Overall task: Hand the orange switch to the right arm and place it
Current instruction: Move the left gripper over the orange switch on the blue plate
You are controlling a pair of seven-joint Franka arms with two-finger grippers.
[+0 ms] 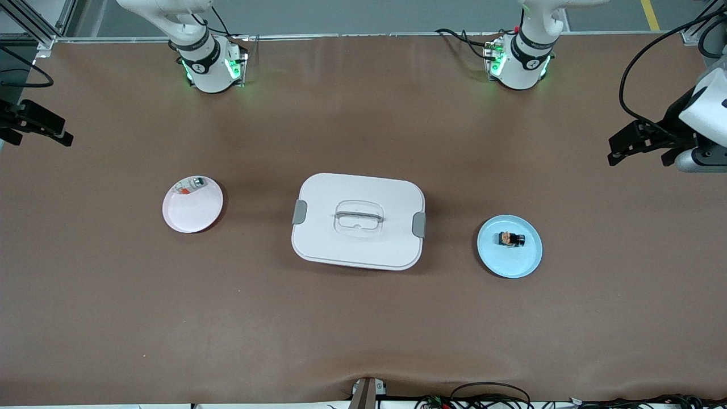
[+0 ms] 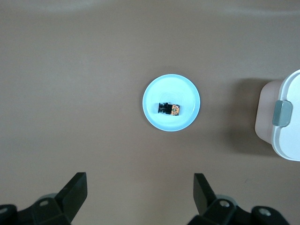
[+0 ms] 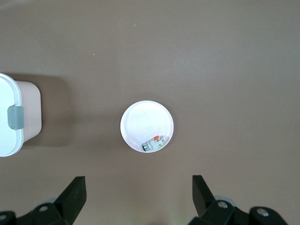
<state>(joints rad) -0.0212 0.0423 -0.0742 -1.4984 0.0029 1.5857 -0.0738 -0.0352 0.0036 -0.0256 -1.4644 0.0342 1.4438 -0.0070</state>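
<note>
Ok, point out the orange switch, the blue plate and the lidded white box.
orange switch (image 1: 511,239): front view, middle of its body.
blue plate (image 1: 509,264): front view, bare part nearer the camera.
lidded white box (image 1: 358,193): front view, bare lid above the handle.

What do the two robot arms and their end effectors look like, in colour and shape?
Both arms are white and rounded, with black bands at the joints and green lights glowing at their bases. Black cables run to the left arm and the right arm. The left end effector and the right end effector each have two black, wedge-shaped fingers on a black body with grey screw bosses.
</note>
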